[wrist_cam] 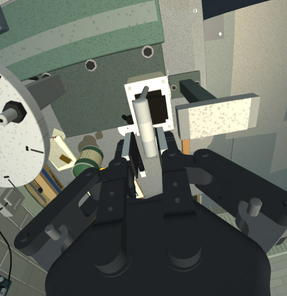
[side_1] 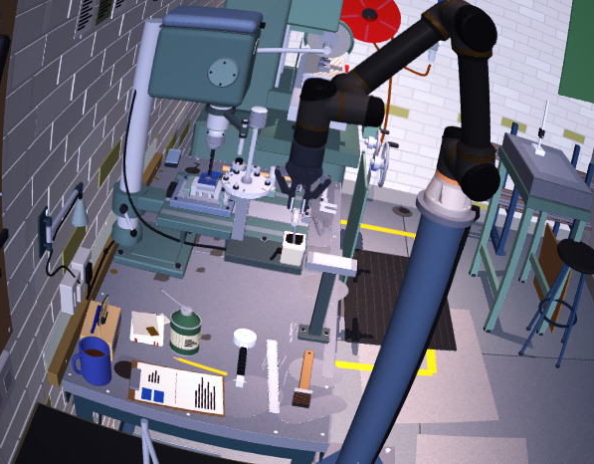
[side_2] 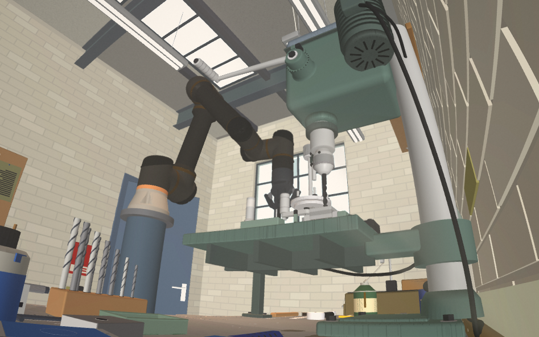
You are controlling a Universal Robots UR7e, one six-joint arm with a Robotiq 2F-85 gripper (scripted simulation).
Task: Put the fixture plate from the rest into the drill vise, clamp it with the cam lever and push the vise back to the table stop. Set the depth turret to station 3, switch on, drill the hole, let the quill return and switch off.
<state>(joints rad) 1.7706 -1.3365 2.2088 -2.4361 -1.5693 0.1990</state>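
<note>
My gripper [side_1: 297, 205] [wrist_cam: 144, 138] hangs just above the white switch box [side_1: 293, 247] [wrist_cam: 148, 103] at the front right of the drill table. It is open and holds nothing. The switch's pale toggle lever [side_1: 295, 220] [wrist_cam: 144, 121] stands between the fingers. The depth turret disc [side_1: 248, 185] [wrist_cam: 14, 132] sits to the left. Beyond it the blue fixture plate [side_1: 209, 178] sits in the drill vise [side_1: 203, 189] under the drill bit [side_1: 211, 159] [side_2: 324, 188].
A grey pad on a post [side_1: 331, 264] [wrist_cam: 217, 116] stands just right of the switch box. The drill head [side_1: 207, 55] and its feed handle [side_1: 294, 50] are overhead to the left. The workbench below holds an oil can [side_1: 185, 330], a mug [side_1: 93, 360] and a clipboard [side_1: 179, 387].
</note>
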